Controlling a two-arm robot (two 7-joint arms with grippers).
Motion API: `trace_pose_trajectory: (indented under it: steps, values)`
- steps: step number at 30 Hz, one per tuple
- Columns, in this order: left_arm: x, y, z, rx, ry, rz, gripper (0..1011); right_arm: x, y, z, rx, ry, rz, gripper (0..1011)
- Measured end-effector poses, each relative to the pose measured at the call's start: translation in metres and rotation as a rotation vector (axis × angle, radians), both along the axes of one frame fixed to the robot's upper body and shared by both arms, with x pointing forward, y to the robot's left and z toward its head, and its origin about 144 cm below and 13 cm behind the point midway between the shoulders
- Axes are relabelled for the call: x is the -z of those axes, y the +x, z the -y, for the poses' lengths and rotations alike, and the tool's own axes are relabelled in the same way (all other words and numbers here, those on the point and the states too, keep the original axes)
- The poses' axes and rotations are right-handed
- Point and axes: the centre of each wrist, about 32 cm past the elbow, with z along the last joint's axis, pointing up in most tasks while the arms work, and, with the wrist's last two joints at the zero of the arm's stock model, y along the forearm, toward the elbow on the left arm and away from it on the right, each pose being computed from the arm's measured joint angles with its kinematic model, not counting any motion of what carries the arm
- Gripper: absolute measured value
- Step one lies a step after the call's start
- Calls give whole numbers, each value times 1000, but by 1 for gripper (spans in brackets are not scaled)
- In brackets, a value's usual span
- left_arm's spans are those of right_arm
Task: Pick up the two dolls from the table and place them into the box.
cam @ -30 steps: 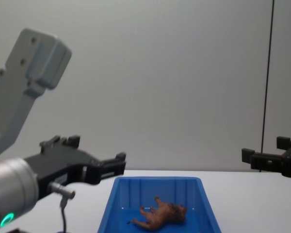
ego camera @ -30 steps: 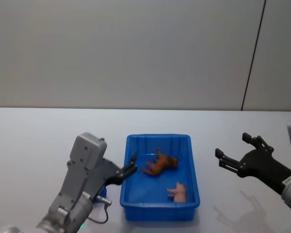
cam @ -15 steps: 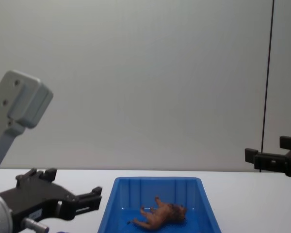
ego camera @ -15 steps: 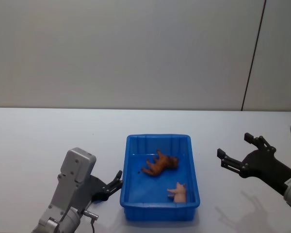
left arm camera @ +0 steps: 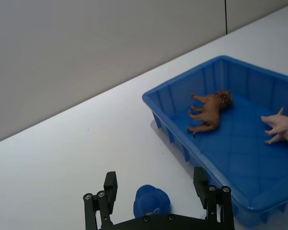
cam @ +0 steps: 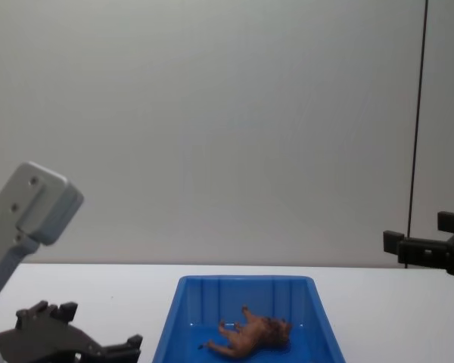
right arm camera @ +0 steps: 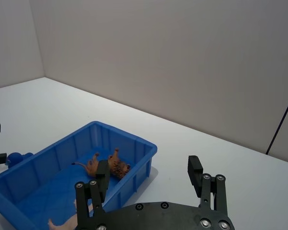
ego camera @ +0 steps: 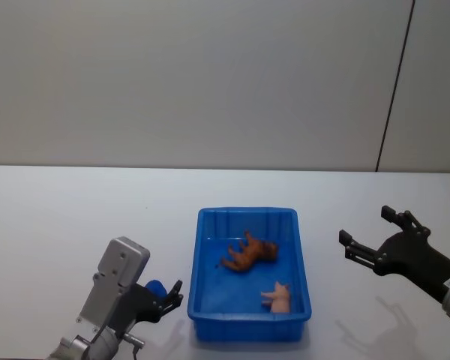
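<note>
Both dolls lie inside the box (ego camera: pixel 249 330), which sits on the white desk (ego camera: pixel 60 217) near its front edge. The dark brown doll (ego camera: pixel 249 253) lies on its side toward the back of the box floor, legs pointing toward the robot's left. The pale pink doll (ego camera: pixel 277 297) lies nearer the front wall, toward the box's right side, apart from the brown one.

The left gripper (ego camera: pixel 175 295) is low over the desk just beside the box's left wall, near its front corner. Its fingers (left arm camera: pixel 110 184) are spread and hold nothing. A small blue rounded object (left arm camera: pixel 151 201) rests on the desk between them in the left wrist view, close to the outside of the box wall.

The right gripper (ego camera: pixel 371 233) is raised above the desk, well to the right of the box. Its fingers (right arm camera: pixel 195 168) are spread wide and empty. In the right wrist view the box lies beyond and below them, with the brown doll visible inside.
</note>
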Motion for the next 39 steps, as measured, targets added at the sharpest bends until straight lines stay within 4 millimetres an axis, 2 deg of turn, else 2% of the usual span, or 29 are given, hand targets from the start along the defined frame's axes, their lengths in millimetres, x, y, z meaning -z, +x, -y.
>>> trace_pose_trajectory:
  steps: [17,27,28,30,31,37,38,39]
  values:
    - [16,18,-16,7,40,-63,991,0,0,0,0,-1,0,1001]
    - [23,24,-21,10,44,-84,756,0,0,0,0,-1,0,1001]
    - [24,25,-22,9,43,-87,699,0,0,0,0,-1,0,1001]
    - [26,26,-22,11,44,-91,660,0,0,0,0,-1,0,1001]
    - [27,27,-23,12,44,-94,600,0,0,0,0,-1,0,1001]
    - [32,32,-25,21,42,-106,439,0,0,0,0,-1,0,1001]
    - [34,33,-26,24,42,-109,379,0,0,0,0,-1,0,1001]
    - [34,34,-26,25,42,-110,379,0,0,0,0,-1,0,1001]
